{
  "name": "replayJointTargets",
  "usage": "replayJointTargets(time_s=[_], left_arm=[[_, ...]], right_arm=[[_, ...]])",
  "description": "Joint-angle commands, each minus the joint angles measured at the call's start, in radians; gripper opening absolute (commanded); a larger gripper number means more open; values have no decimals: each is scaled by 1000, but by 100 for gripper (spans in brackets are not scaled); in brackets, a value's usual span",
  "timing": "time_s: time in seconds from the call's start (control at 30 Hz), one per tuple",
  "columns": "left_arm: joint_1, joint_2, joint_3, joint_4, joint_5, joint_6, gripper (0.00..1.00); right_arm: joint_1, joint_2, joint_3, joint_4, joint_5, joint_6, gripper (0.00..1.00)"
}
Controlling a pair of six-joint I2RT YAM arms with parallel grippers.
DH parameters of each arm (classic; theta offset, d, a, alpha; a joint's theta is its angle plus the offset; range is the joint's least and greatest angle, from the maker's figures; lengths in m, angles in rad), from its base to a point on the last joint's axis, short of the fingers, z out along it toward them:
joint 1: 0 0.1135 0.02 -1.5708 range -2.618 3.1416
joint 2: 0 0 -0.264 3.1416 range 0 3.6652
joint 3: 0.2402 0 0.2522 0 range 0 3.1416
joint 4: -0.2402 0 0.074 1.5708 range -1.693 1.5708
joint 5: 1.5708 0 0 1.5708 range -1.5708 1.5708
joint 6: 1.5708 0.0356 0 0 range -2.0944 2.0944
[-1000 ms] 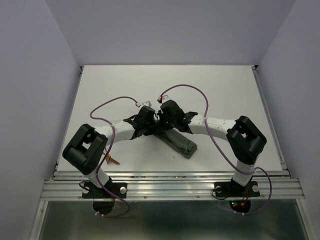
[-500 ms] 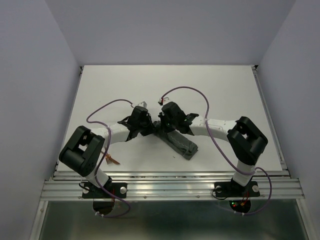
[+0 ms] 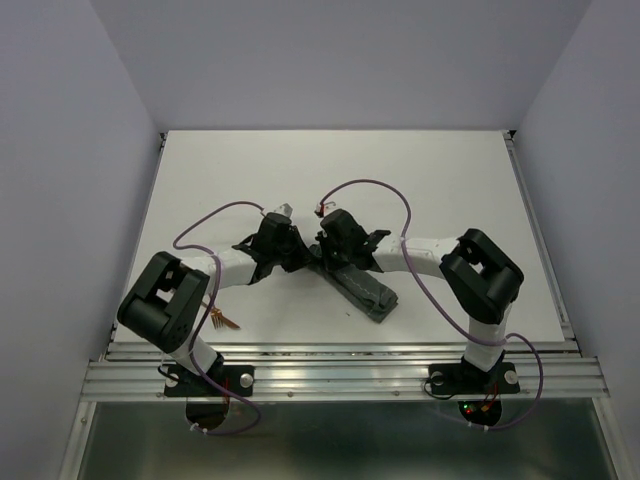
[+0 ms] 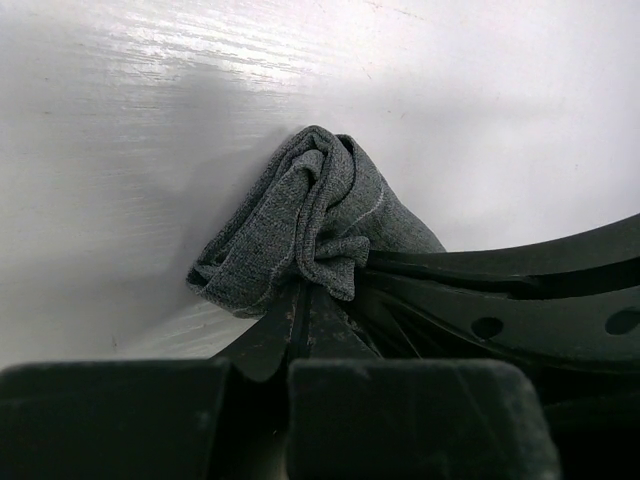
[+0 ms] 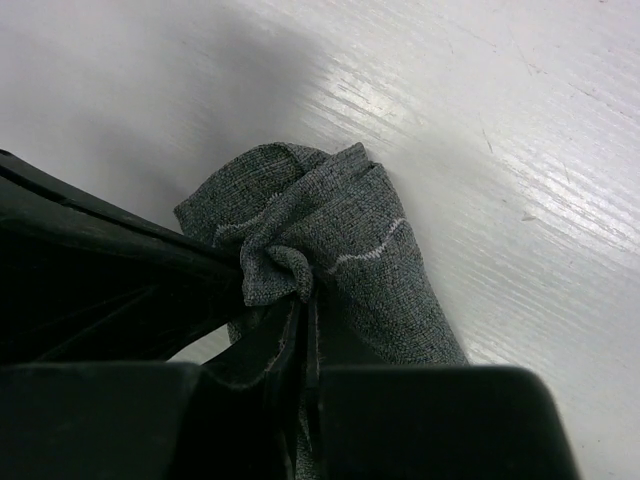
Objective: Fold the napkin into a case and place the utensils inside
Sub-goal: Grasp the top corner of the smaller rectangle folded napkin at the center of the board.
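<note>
Lifting should be even, as left gripper (image 4: 305,290) and right gripper (image 5: 303,300) each clamp tight on the napkin (image 3: 368,290) at its bunched end.

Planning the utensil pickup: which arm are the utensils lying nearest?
The left arm: the copper utensils lie right beside its elbow, near the table's front edge, far from the right arm.

Top view: even diffuse light, sharp, soft arm shadows on table (image 3: 450,170). Wrist views: glare streaks across upper frame, napkin (image 4: 300,220) in focus, bottom foreground near-black and blurred.
</note>
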Motion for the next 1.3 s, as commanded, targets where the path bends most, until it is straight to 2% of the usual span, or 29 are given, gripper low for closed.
replayJointTargets(time_s=[0.0,0.2,0.23,0.3,0.33,0.4,0.67,0.77,0.83,1.27], left_arm=[[18,-57,-22,67,31,-9,0],[23,-49,-34,87,49,-10,0],[23,-40,-34,90,49,-12,0],[24,-33,-35,95,51,-10,0],[24,-30,-37,96,52,-10,0],[24,-26,-38,98,54,-10,0],[24,-28,-37,95,52,-3,0],[26,-26,-37,95,52,-4,0],[24,-28,-41,95,52,-3,0],[26,-25,-45,101,54,-3,0]], right_arm=[[-6,27,-6,10,19,-13,2],[-6,18,-1,10,0,-12,5],[-6,-5,-5,10,-2,-6,12],[-6,-32,-12,11,-2,-3,21],[-6,-49,-15,11,1,1,30],[-6,-94,-23,13,9,2,34],[-6,-154,-9,11,22,1,37],[-6,-140,6,10,30,2,38],[-6,-126,18,11,29,4,43],[-6,-63,94,10,15,-15,44]])
